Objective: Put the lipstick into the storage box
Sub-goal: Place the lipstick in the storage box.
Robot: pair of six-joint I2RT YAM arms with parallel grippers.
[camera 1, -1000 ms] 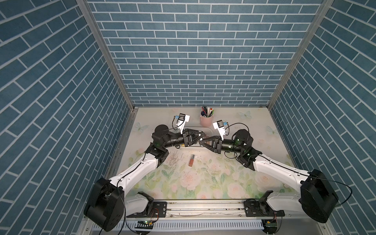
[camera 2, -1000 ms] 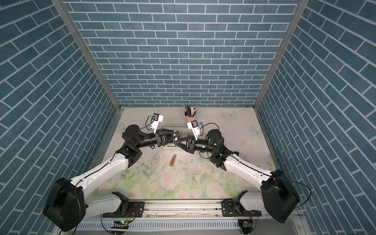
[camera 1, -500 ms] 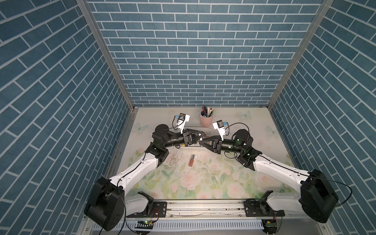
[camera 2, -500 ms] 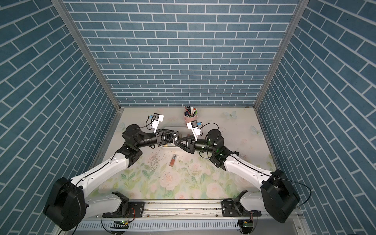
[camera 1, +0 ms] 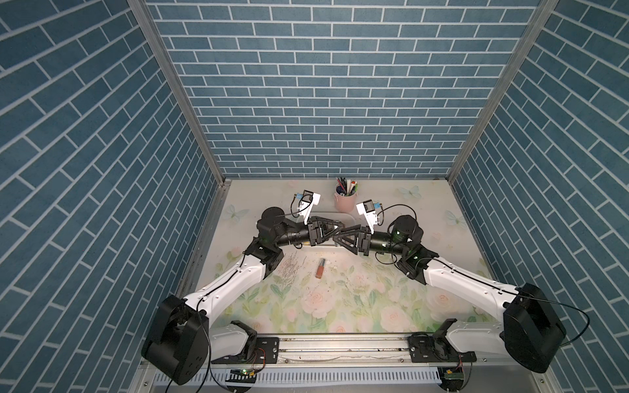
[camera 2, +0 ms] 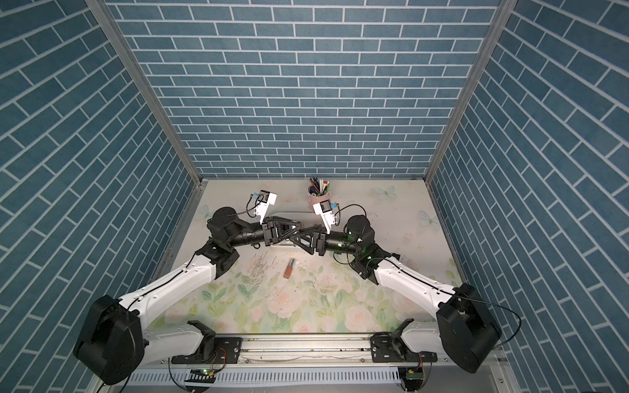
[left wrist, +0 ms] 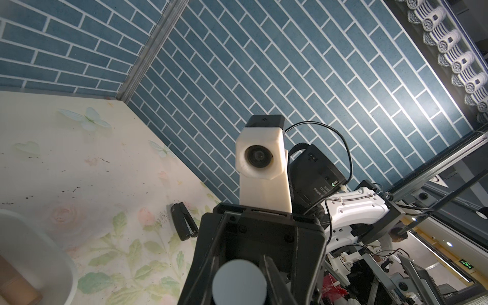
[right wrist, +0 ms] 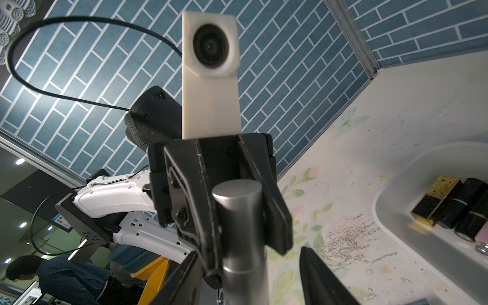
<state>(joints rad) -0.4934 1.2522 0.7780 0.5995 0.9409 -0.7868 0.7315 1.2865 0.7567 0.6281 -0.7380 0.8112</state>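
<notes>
The left fingers [right wrist: 277, 211] are shut tight on one end of a silver lipstick [right wrist: 237, 208]. The right fingers [right wrist: 319, 280] are wide apart, one on each side of that lipstick. I cannot tell if they touch it. In both top views the two arms meet right over the white box [camera 2: 292, 214]. A few dark lipsticks [right wrist: 449, 208] lie in the box. A pink lipstick [camera 1: 320, 268] lies on the tabletop [camera 1: 374, 299], near the box.
</notes>
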